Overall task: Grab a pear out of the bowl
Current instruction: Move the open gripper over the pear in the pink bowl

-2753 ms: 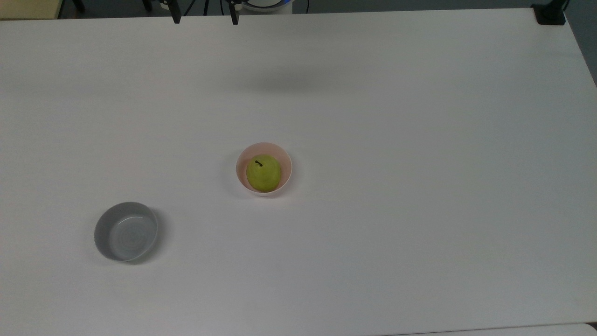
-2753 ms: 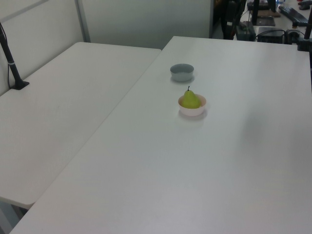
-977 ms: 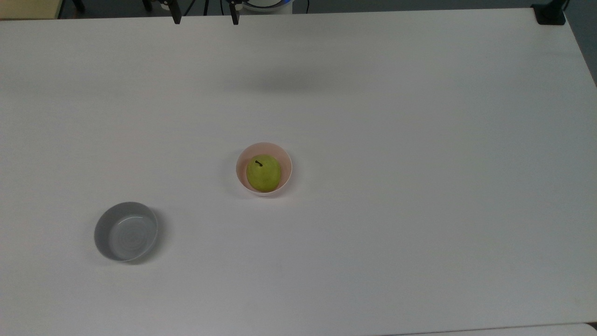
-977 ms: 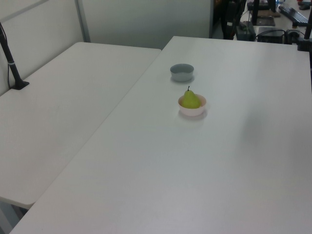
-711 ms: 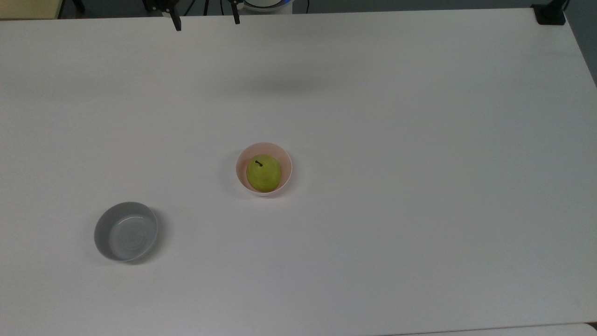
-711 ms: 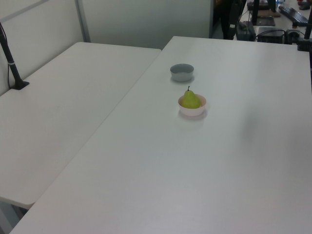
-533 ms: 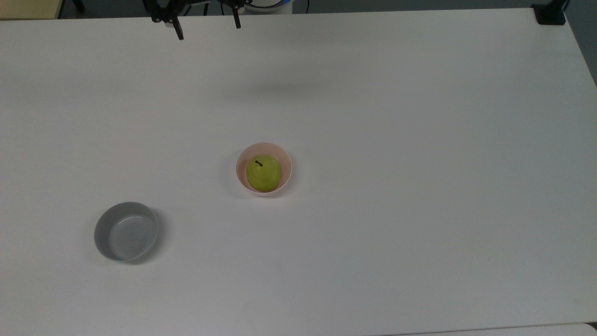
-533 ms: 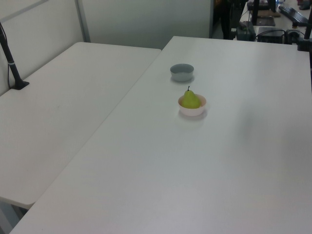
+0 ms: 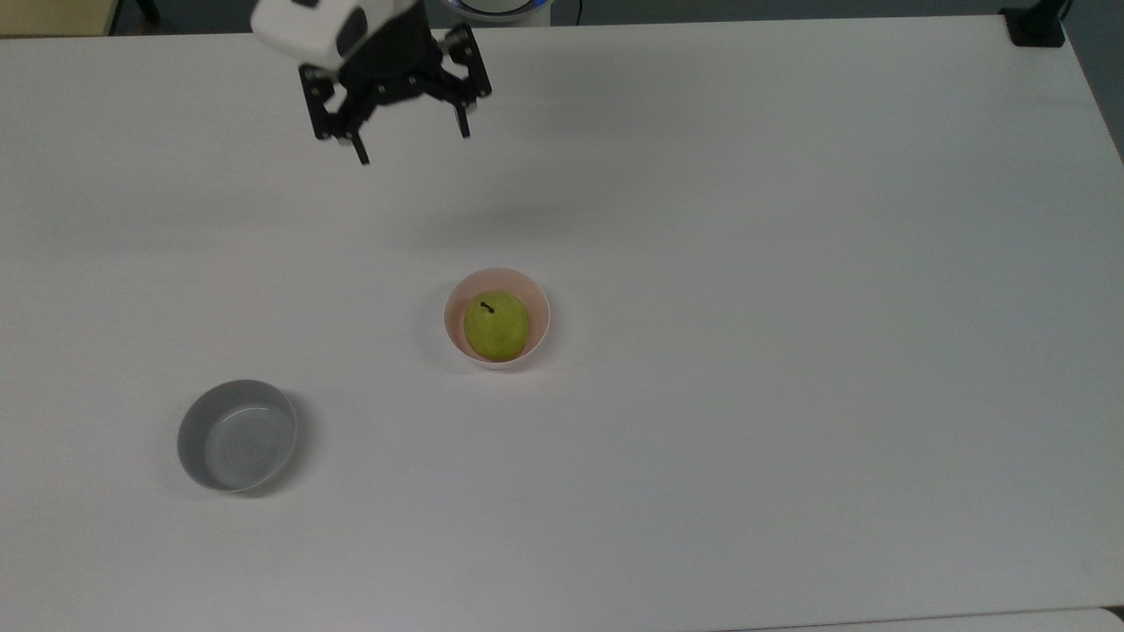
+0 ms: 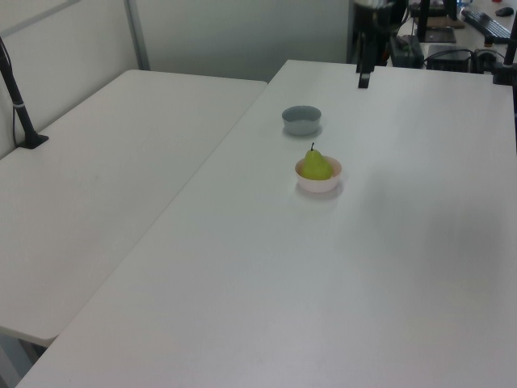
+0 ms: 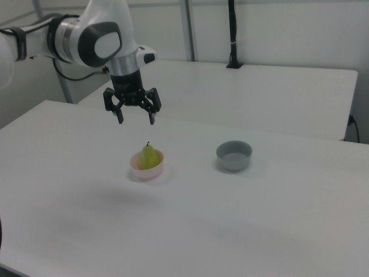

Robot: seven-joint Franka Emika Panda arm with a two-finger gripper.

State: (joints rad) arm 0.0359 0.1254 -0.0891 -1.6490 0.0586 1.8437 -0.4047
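- The counter [image 9: 790,351] carries everything; the bowl [image 9: 537,303] serves as landmark near its middle.
- The end effector [image 9: 411,147] is held above the counter, well apart from the bowl, fingers spread and empty.
- A grey bowl [image 9: 236,434] sits well apart from the bowl.
- The pear [image 9: 496,326] stands upright inside the bowl; it is judged light, firm, smooth and easily bruised, best gripped across its widest part above the rim.

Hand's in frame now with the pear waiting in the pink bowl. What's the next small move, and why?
Probably carry the hand across until it is centred above the pear, staying high. Its fingers are spread open and empty, and in the right view it hangs well above the table. The pear sits stem-up in the pink bowl, untouched, with the grey bowl off to one side and out of the way.
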